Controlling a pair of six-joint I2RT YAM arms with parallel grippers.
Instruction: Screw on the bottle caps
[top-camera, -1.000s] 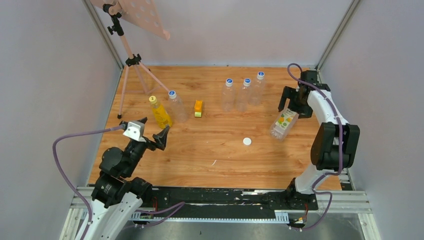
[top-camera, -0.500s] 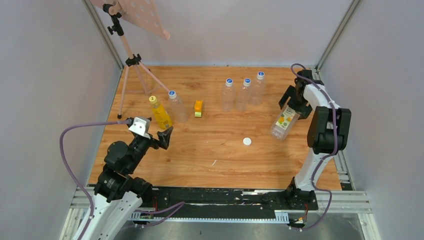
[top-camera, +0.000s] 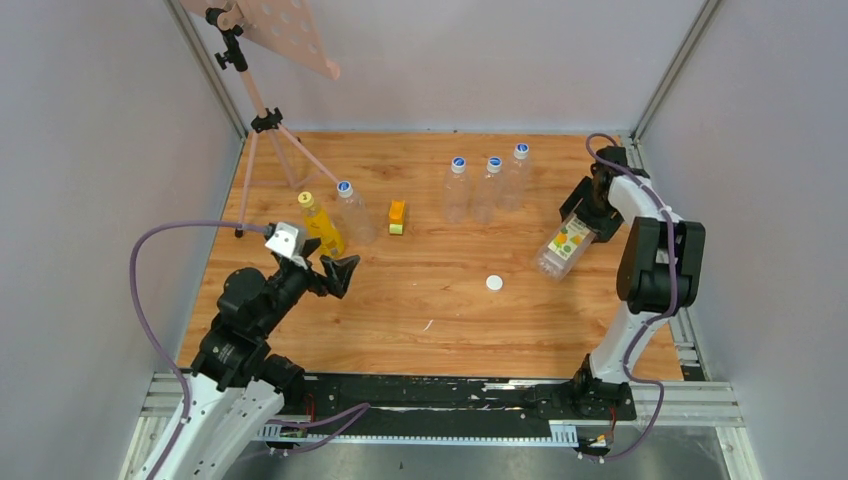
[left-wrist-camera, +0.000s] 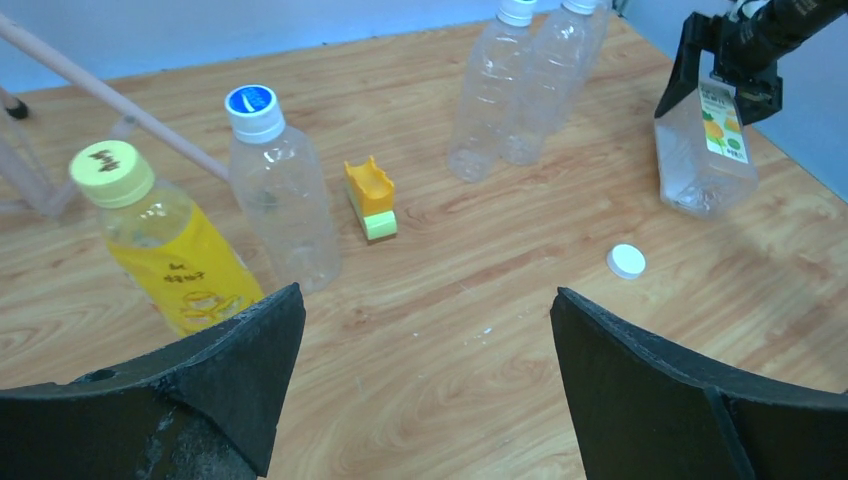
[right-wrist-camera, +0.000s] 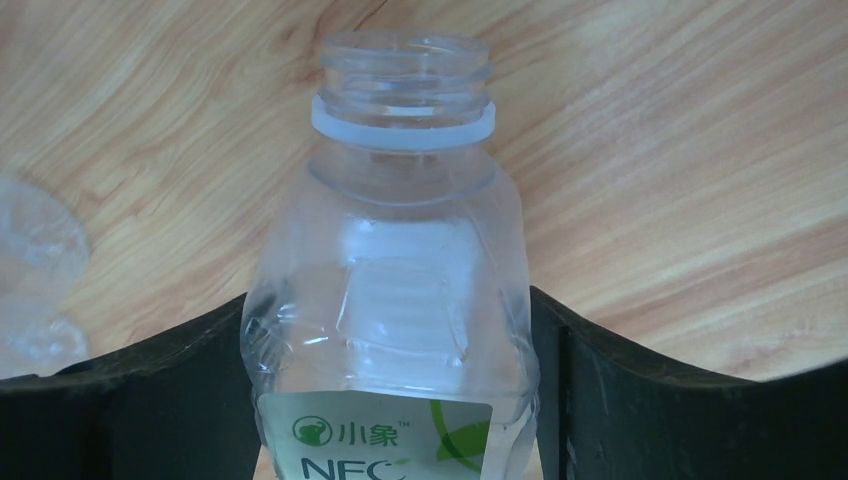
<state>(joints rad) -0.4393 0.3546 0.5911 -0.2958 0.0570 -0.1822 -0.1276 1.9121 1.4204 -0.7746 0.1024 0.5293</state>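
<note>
The right gripper (right-wrist-camera: 390, 305) pinches the orange-green-labelled bottle (right-wrist-camera: 400, 220) (uncapped, empty) between its fingers. The left gripper (left-wrist-camera: 428, 300) has its fingers spread wide, touching nothing.

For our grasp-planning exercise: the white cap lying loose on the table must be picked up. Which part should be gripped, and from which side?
Grip the white cap across its side wall, coming straight down from above. It lies flat and low on the table, so only the rim offers opposing faces, and bare wood all round leaves finger room. The open left end effector is free.
</note>
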